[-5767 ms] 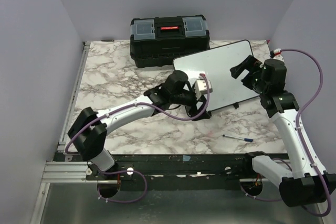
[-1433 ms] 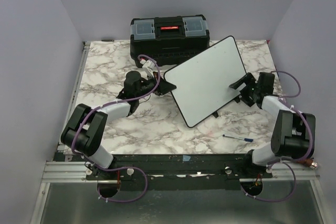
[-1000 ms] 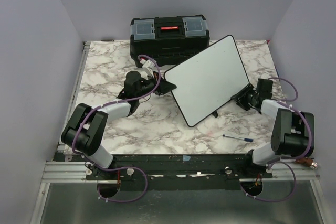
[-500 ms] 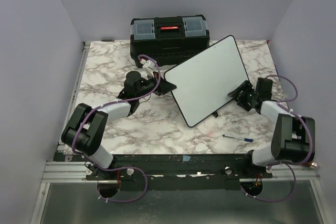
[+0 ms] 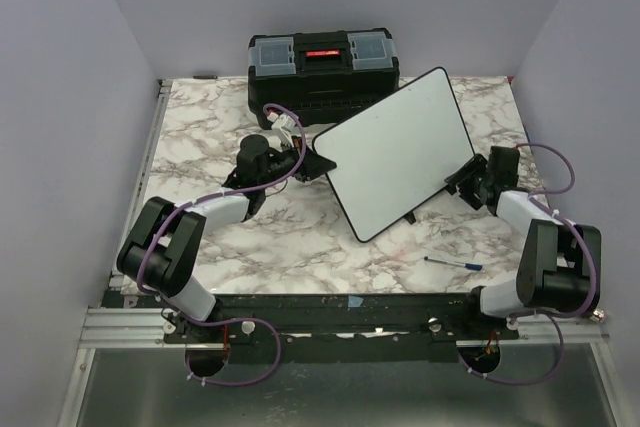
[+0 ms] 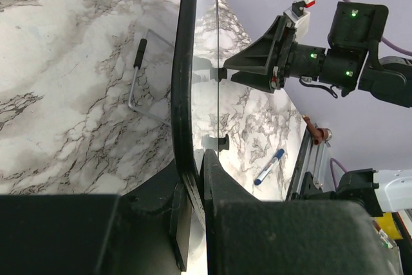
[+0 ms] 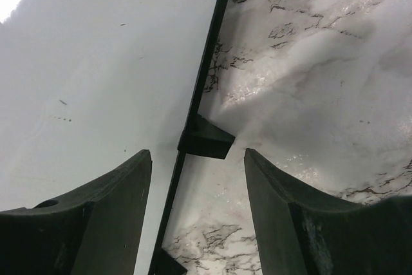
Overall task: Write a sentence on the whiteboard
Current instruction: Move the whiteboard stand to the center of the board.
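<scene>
Marble table, lilac walls. Overhead: whiteboard is slanting across mid-table, toolbox behind, pen lying front-right. Left wrist: my left claw is pinching the board's rim, seen edge-on; overhead is hiding that. Right wrist: my right claw is straddling rim and foot, spread, touching neither.

1. In the left wrist view the glossy white rectangular whiteboard stands edge-on, its face a narrow, reflecting strip
2. The right wrist view crops it at top and left
3. The slim blue pen is too small for detail
</scene>
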